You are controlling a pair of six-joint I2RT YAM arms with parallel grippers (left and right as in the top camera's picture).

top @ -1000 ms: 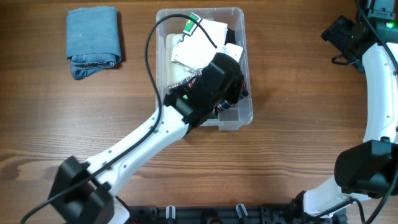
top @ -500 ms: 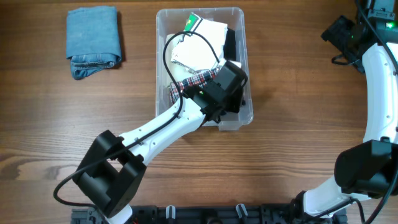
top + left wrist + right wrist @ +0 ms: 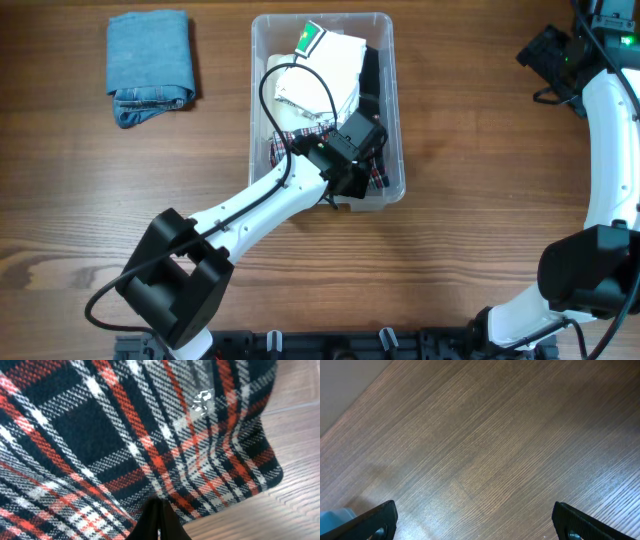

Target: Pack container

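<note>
left gripper (image 3: 159, 508) fingers pressed together over plaid (image 3: 125, 435) in bin (image 3: 396, 110) | right gripper (image 3: 475, 522) wide apart, empty, far right | jeans (image 3: 150, 62) far left

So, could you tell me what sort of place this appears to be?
Probably a robotics lab bench staged for a packing exercise: a left arm and a right arm stand at a wooden table, a clear container holds folded clothes, and folded jeans lie apart on its left.
</note>
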